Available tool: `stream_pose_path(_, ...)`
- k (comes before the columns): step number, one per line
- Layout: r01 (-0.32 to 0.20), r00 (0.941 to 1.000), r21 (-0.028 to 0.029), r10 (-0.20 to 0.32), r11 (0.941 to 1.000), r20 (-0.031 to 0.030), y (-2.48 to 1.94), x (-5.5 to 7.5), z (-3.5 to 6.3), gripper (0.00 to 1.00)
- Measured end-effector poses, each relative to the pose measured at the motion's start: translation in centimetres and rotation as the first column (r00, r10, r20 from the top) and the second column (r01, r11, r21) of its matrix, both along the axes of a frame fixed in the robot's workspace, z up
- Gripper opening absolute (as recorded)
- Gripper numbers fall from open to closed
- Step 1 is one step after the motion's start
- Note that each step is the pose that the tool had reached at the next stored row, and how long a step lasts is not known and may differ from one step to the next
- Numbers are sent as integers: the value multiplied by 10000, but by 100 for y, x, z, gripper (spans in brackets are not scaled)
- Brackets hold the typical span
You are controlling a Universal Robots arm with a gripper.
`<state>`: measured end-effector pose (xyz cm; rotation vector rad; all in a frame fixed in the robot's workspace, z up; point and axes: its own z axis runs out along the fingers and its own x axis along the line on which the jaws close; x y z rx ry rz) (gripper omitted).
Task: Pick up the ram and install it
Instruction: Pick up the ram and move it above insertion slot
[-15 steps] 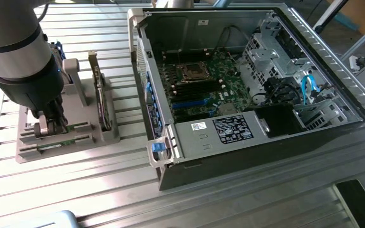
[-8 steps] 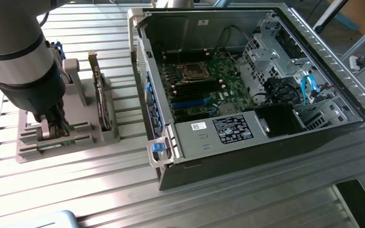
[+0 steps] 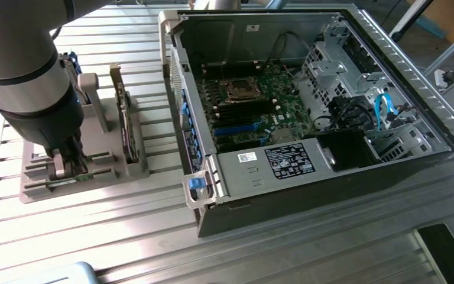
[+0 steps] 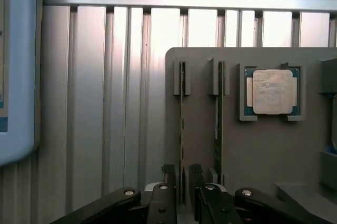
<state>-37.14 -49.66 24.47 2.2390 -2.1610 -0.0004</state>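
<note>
Step in hand: pickup, at the grasp approach. The ram (image 4: pixel 182 129) stands on edge in the outermost slot of the grey holder (image 4: pixel 263 155), beside that holder's long edge. The gripper (image 4: pixel 182 170) straddles the stick, jaws set narrow with a slight gap either side; nothing is held. Judged requirement: keep the stick centred, close squarely, and avoid the neighbouring stick (image 4: pixel 217 129).

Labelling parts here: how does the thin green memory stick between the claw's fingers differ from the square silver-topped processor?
The thin green memory stick is long and narrow; the square silver-topped processor is compact. The stick stands on edge in a slot; the processor lies flat. The open claw straddles the stick, not the processor. Both sit in the grey plastic holder.
</note>
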Motion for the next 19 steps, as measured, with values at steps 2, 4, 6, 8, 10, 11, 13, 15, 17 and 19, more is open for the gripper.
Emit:
stream_pose_path(2,0,10000,-1,0,10000,-1,-6,0,-21,25)
stream_pose_path(4,0,10000,-1,0,10000,-1,-6,0,-28,25)
stream_pose_path(6,0,10000,-1,0,10000,-1,-7,0,-28,25)
stream_pose_path(8,0,10000,0,0,10000,0,-6,0,-30,25)
stream_pose_path(10,0,10000,2,0,10000,2,-6,0,-49,25)
stream_pose_path(11,0,10000,0,0,10000,0,-6,0,-58,25)
stream_pose_path(13,0,10000,0,0,10000,0,-6,0,-83,25)
stream_pose_path(15,0,10000,0,0,10000,0,-6,0,-101,25)
stream_pose_path(17,0,10000,0,0,10000,0,-6,0,-121,25)
stream_pose_path(19,0,10000,0,0,10000,0,-7,0,-137,25)
